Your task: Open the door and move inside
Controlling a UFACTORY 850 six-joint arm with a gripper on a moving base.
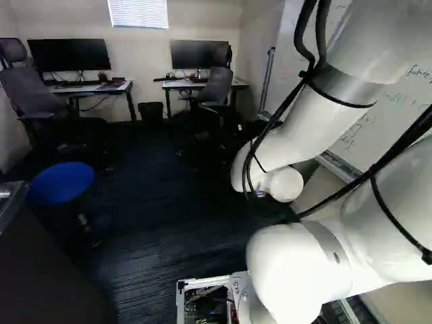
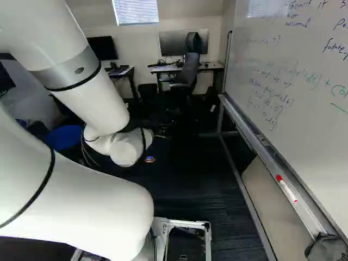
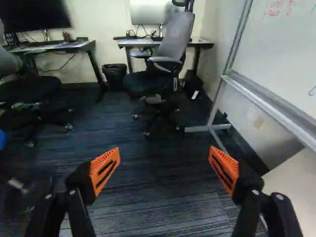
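No door or door handle shows in any of the three views. In the wrist view my gripper (image 3: 164, 157) stands open, its orange pads (image 3: 104, 170) wide apart and only dark carpet (image 3: 158, 182) visible between them. Both base views show the white arm (image 1: 304, 135) bent forward over the floor. The arm's rounded wrist end (image 2: 126, 148) hides the gripper there, or it cannot be told from the dark floor.
Ahead stand desks with monitors (image 1: 69, 55), a grey office chair (image 3: 177, 39) and a black bin (image 3: 114, 75). A whiteboard (image 2: 293, 81) on a metal frame runs along the right side. A blue stool (image 1: 61, 182) and a dark cabinet (image 1: 40, 270) are on the left.
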